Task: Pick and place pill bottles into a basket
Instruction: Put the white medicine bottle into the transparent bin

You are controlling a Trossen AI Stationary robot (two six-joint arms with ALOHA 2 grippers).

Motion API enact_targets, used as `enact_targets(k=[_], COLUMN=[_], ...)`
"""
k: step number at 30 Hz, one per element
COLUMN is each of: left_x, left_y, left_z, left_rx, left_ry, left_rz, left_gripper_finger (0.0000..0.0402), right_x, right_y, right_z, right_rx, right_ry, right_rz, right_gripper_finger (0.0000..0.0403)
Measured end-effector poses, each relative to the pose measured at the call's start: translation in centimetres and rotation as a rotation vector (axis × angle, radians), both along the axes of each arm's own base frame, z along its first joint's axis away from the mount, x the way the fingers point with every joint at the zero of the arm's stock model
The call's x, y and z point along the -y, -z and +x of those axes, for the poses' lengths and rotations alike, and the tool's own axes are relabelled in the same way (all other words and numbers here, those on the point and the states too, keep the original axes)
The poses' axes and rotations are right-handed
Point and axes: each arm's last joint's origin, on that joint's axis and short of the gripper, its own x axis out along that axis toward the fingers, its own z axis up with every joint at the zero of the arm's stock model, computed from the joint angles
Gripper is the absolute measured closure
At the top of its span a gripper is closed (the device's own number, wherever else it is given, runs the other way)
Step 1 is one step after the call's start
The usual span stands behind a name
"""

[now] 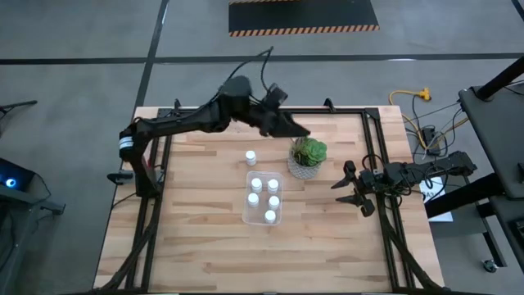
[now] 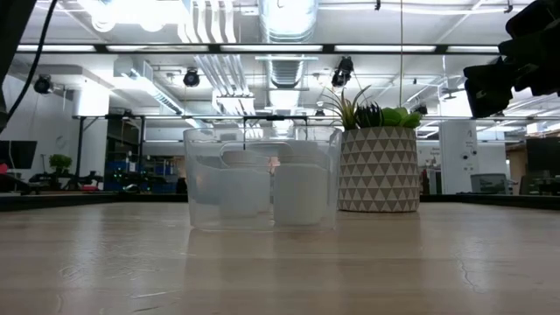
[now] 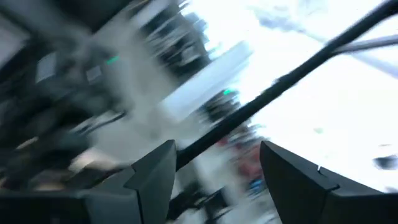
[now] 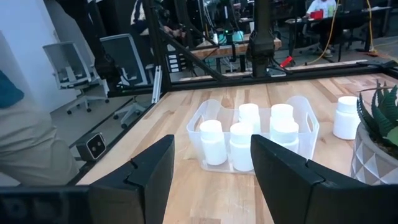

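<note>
Dark left claw (image 3: 214, 171) and right claw (image 4: 211, 165) both spread, holding nothing.

The basket (image 1: 263, 198) sits mid-table (image 1: 205, 254) with five bottles (image 1: 254, 199) in it. A sixth bottle (image 1: 250, 156) stands outside, just behind the basket — left of the plant (image 1: 307, 158). The plant stands behind and right of the basket, near but apart.
</note>
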Motion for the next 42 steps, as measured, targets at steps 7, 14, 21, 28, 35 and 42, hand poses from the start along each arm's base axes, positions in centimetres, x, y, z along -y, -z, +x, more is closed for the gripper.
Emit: enact_targets(k=[7,14,21,28,35,42], left_x=[0.2,0.6,0.7,1.0,1.4,1.6], left_y=[-2.1,-3.1,-3.2,-3.7,-4.3,-4.4], left_z=[-0.4,-1.2,-1.3,-1.7,-2.5,-2.6], left_rx=[0.277,0.411,0.429,0.486,0.593,0.606], left_ry=[0.12,0.215,0.217,0.214,0.23,0.244], left_rz=[-0.148,-0.22,-0.242,-0.3,-0.327,-0.34], left_gripper_finger=[0.0187,0.0187,0.0187,0.0187,0.0187,0.0187], right_x=[0.0,0.0,0.0,0.0,0.0,0.0], right_y=[0.0,0.0,0.0,0.0,0.0,0.0], right_z=[0.0,0.0,0.0,0.0,0.0,0.0], right_rx=[0.001,0.0,0.001,0.001,0.001,0.001], right_ry=[0.001,0.001,0.001,0.001,0.001,0.001], right_rz=[-0.001,0.0,-0.001,-0.001,-0.001,-0.001], right_gripper_finger=[0.0202,0.0202,0.0202,0.0202,0.0202,0.0202])
